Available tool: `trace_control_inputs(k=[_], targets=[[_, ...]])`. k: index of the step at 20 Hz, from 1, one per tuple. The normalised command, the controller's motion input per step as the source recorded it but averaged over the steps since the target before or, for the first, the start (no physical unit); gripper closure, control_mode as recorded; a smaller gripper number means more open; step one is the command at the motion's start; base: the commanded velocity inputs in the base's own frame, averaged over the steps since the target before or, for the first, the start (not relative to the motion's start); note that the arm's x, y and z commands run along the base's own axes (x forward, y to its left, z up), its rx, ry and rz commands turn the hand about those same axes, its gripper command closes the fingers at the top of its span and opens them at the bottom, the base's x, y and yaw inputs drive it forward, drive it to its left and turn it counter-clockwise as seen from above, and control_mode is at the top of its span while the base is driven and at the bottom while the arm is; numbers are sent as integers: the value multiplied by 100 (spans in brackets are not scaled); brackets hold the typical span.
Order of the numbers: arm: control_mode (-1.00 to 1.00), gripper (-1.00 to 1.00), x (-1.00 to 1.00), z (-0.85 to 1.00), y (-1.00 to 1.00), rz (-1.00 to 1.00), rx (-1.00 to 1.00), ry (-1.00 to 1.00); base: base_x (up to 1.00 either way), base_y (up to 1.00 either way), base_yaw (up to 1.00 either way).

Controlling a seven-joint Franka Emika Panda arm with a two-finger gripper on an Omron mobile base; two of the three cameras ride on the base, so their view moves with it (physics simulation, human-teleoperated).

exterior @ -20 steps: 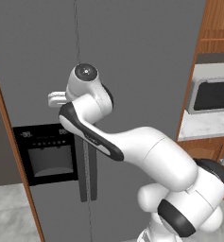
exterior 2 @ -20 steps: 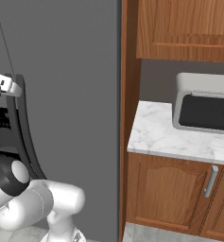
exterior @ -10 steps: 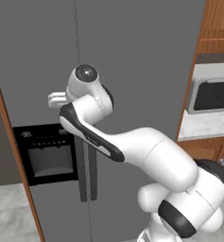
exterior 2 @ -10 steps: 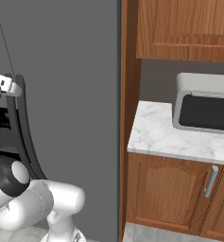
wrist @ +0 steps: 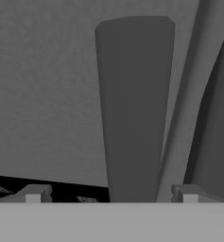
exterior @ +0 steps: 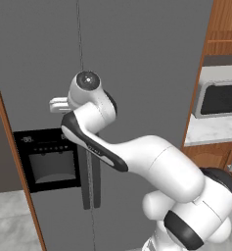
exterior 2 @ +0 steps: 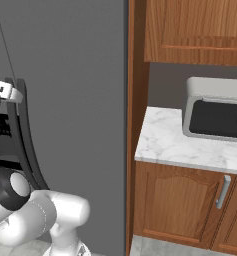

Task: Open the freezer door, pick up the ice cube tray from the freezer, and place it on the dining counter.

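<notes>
Jaws stand wide apart on either side of the handle (wrist: 134,108); the gripper (wrist: 111,194) has the long dark bar between its two tips, not yet pinched. Fingers (wrist: 35,193) show no contact with it.

Landmark: the freezer door (exterior: 44,59).
- Handle runs vertically at the door's right edge, beside the seam with the plain grey door (exterior: 147,59).
- Black dispenser panel (exterior: 51,159) sits low on the door, left of the handle.
- Gripper (exterior: 58,104) is level with the door's middle, above the dispenser and just at the handle.
- Small marble desk (exterior 2: 190,145) with the microwave (exterior 2: 215,115) lies well to the right of the door.

Progress, judged: door looks fully closed, so step one is barely begun. Left to do: close on the handle, swing the door open, fetch the tray from the freezer, carry it to the dining desk.
</notes>
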Motion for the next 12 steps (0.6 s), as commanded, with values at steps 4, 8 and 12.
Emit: trace_control_inputs(k=[4,8,12], targets=[[-100,-100,8,-10,0,0,0,0,0,0,0],[-100,-100,0,-3,0,0,0,0,0,0,0],[-100,-100,0,-19,5,0,0,0,0,0,0]])
